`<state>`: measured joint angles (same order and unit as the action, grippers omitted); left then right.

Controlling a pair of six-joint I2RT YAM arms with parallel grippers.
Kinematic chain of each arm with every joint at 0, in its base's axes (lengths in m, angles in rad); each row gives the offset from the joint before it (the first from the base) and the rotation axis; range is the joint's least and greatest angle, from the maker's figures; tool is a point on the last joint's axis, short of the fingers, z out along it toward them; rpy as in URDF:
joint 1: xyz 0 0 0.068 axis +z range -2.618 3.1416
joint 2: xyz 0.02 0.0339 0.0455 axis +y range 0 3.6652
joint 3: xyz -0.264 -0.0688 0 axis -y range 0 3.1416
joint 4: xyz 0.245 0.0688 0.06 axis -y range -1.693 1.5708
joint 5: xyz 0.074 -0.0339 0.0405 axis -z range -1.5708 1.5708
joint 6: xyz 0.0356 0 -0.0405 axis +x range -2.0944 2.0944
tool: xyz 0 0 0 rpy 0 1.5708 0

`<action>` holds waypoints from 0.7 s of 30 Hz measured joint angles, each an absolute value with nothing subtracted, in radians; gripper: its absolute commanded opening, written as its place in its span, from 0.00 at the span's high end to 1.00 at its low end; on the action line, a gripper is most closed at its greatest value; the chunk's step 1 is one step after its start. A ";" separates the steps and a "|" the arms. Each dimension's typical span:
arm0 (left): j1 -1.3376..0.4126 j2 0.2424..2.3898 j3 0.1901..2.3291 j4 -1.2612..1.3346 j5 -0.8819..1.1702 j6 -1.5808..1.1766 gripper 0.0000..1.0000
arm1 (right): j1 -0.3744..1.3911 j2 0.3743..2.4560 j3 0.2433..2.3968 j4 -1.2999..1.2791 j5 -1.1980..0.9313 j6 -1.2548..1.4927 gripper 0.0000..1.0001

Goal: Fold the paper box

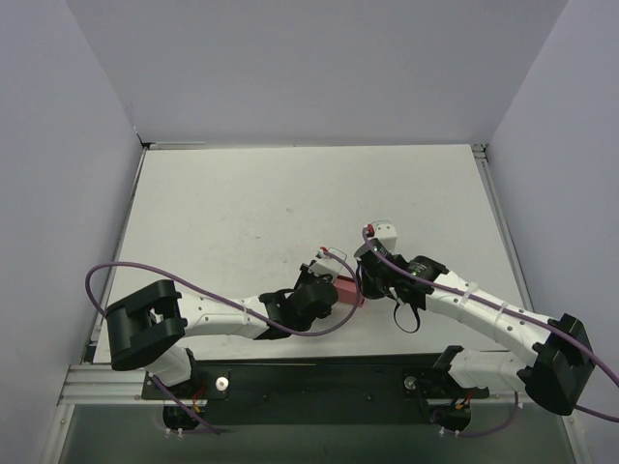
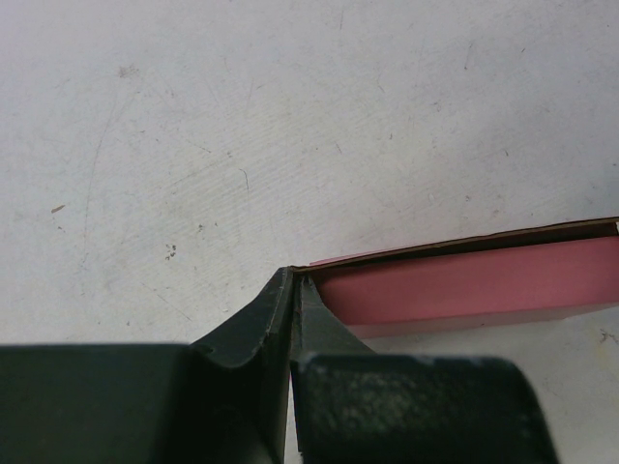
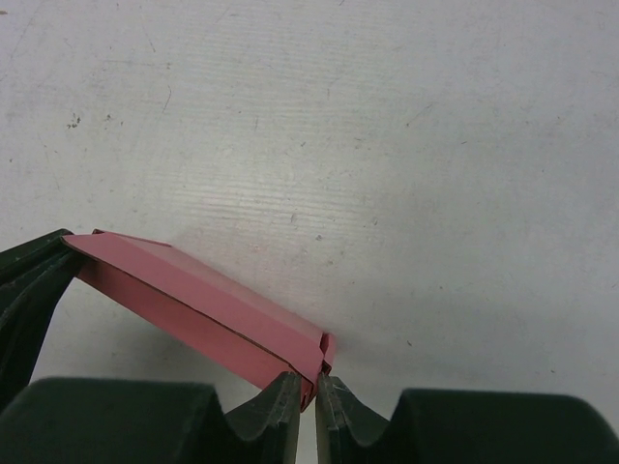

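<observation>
The paper box (image 1: 346, 290) is a small pink-red card piece held just above the white table, between my two grippers near the front middle. My left gripper (image 1: 330, 291) is shut on its left end; in the left wrist view the fingertips (image 2: 293, 276) pinch a corner of the paper box (image 2: 464, 285), which runs off to the right. My right gripper (image 1: 366, 281) grips the other end. In the right wrist view its jaws (image 3: 308, 383) stand nearly together with the thin edge of the paper box (image 3: 193, 300) between them. The left gripper's fingers (image 3: 27, 280) show at the far end.
The white table (image 1: 290, 193) is walled by pale panels at the back and on both sides. Purple cables (image 1: 106, 275) loop along both arms. A black mounting rail (image 1: 319, 382) runs across the near edge.
</observation>
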<state>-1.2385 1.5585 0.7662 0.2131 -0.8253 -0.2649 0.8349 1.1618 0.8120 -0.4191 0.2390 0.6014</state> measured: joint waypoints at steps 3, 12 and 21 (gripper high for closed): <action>-1.238 1.559 0.766 0.213 -0.825 -0.265 1.00 | 0.835 1.163 0.812 -0.416 0.239 0.601 0.93; -1.238 1.559 0.768 0.209 -0.825 -0.265 1.00 | 0.842 1.163 0.804 -0.408 0.250 0.599 1.00; -1.238 1.559 0.773 0.196 -0.823 -0.265 1.00 | 0.880 1.147 0.771 -0.382 0.286 0.612 1.00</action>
<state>-1.2385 1.5589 0.7734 0.1959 -0.8227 -0.2653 0.8799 1.1473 0.7708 -0.3824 0.2859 0.6125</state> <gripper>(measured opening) 0.099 0.026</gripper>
